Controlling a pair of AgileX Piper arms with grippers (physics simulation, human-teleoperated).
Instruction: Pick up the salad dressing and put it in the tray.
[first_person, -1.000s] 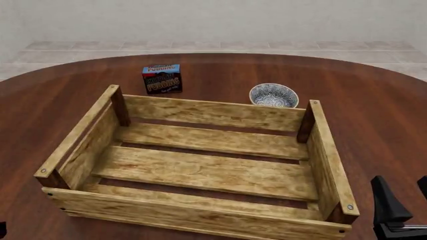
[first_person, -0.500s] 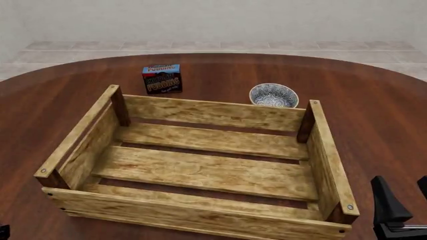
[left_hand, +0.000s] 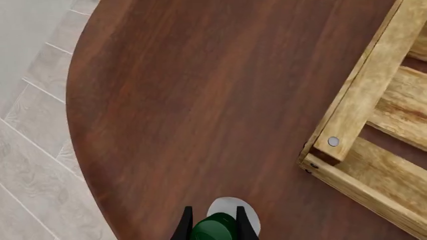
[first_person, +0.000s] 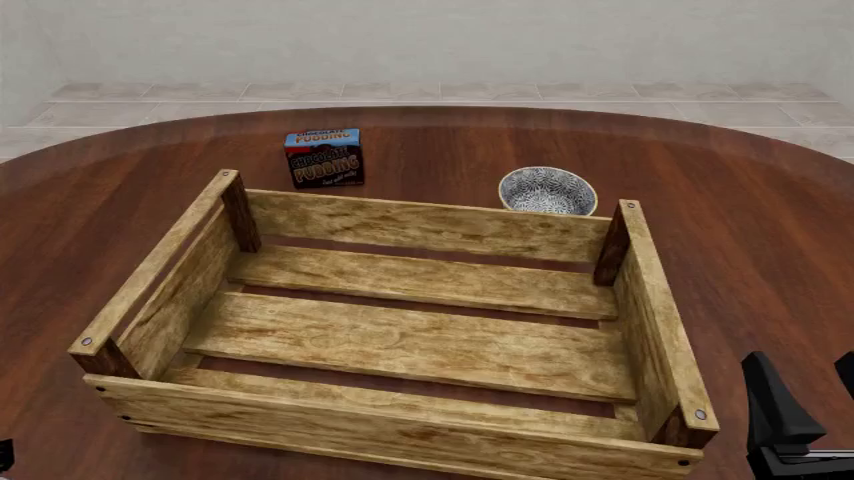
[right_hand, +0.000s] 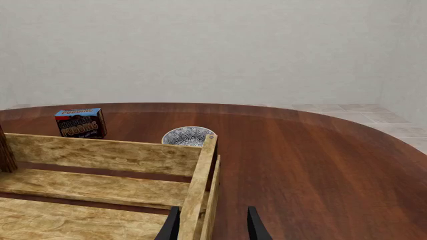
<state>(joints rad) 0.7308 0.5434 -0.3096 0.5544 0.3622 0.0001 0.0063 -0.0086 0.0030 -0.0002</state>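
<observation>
The salad dressing (left_hand: 225, 207), a white bottle with a dark green cap, shows only in the left wrist view, standing on the table away from the tray's corner. My left gripper (left_hand: 215, 227) has its fingers tight on both sides of the green cap. In the front view the bottle is out of frame and only a dark tip of the left gripper (first_person: 3, 455) shows at the lower left corner. The tray (first_person: 427, 228) is a large light-wood crate in the middle of the table and is empty. My right gripper (first_person: 811, 400) is open and empty beside the tray's right wall (right_hand: 200, 175).
A blue-and-black pudding box (first_person: 324, 157) stands behind the tray at the far left. A small patterned bowl (first_person: 547, 190) sits behind the tray's far right corner. The round table's edge (left_hand: 83, 165) is close to the bottle, with tiled floor beyond.
Almost nothing in the front view. The dark tip of the left gripper at the lower left corner shifted slightly. The right gripper and the tray have not moved.
</observation>
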